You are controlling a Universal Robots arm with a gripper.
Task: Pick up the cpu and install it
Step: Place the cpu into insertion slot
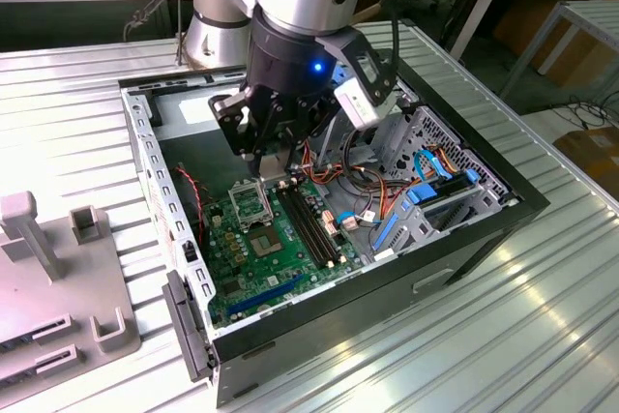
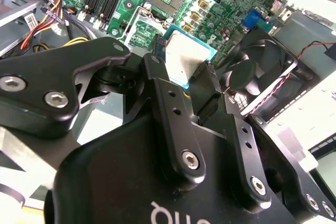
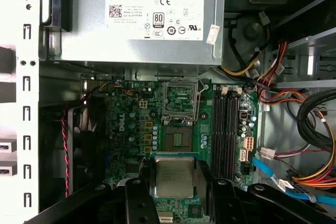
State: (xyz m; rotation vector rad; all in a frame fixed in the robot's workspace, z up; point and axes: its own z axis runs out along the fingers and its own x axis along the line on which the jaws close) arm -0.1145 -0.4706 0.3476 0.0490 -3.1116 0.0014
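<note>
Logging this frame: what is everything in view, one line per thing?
cpu: one, silver-grey top, held above the motherboard.
motherboard: one, green, flat inside the case.
socket: one, metal frame with a dark centre, on the motherboard.
memory slots: several, black, beside the socket.
power supply: one, grey with a white label, past the board's end.
fan: one, black, at the board's edge.
cables: a bundle, red, orange, yellow and black, beside the board.
case: one, black, open, on the table.
table: one, silver, slatted.
gripper: one, black, shut on the cpu.
</note>
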